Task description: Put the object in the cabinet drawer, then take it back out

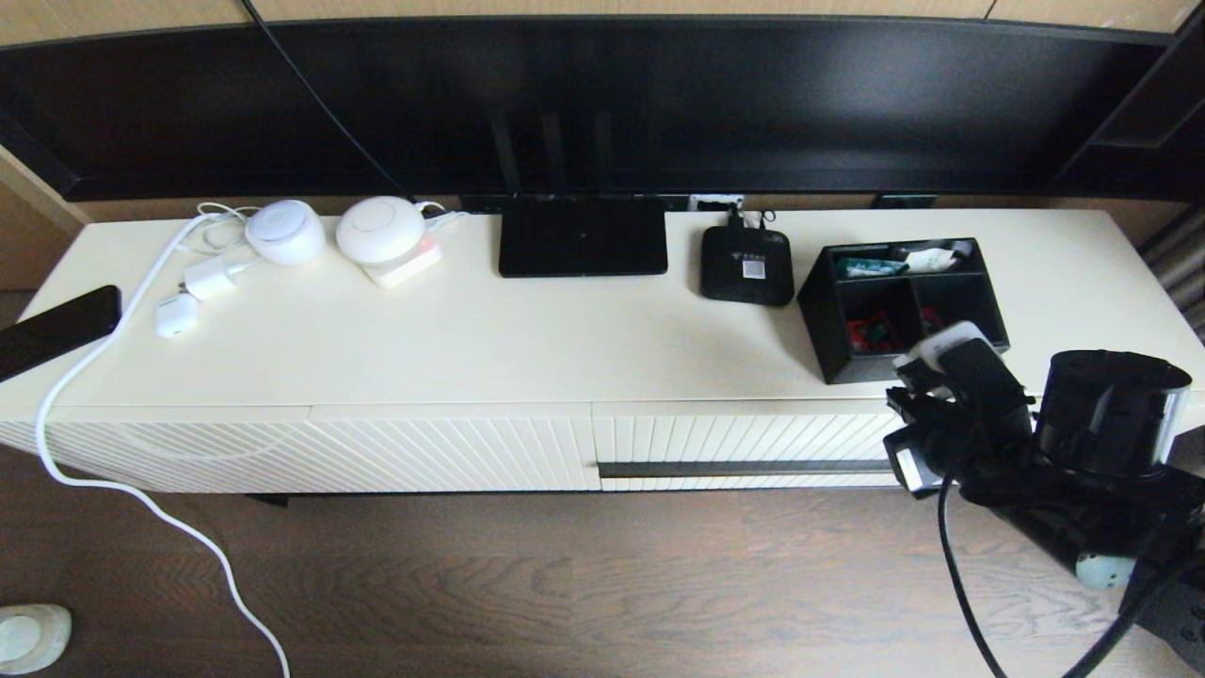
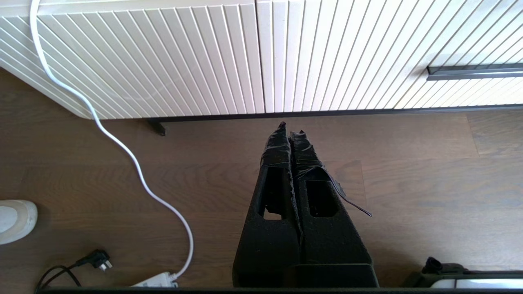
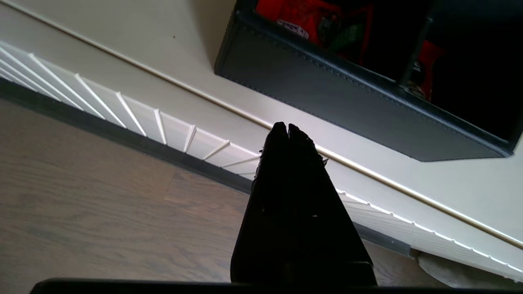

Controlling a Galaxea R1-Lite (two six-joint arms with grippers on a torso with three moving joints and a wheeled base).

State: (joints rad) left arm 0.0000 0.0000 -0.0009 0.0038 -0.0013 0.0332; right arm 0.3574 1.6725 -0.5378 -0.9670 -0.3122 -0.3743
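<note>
The object, a black organizer box [image 1: 904, 306] with colourful packets in its compartments, stands on the right of the cream cabinet top. The cabinet drawer [image 1: 744, 438] below it is closed, its dark bar handle [image 1: 744, 468] along the ribbed front. My right arm [image 1: 1036, 443] reaches in from the right. My right gripper [image 3: 287, 127] is shut and empty, its tips at the cabinet's front edge just below and in front of the box [image 3: 359, 98]. My left gripper [image 2: 291, 130] is shut and empty, low over the floor before the cabinet, left of the handle [image 2: 474, 72].
On the cabinet top stand a flat black router [image 1: 582, 235], a small black set-top box [image 1: 747, 266], two round white devices [image 1: 285, 231], chargers and a dark phone [image 1: 56, 330]. A white cable [image 1: 94, 471] trails to the wooden floor. A handleless ribbed panel [image 1: 452, 452] lies left of the drawer.
</note>
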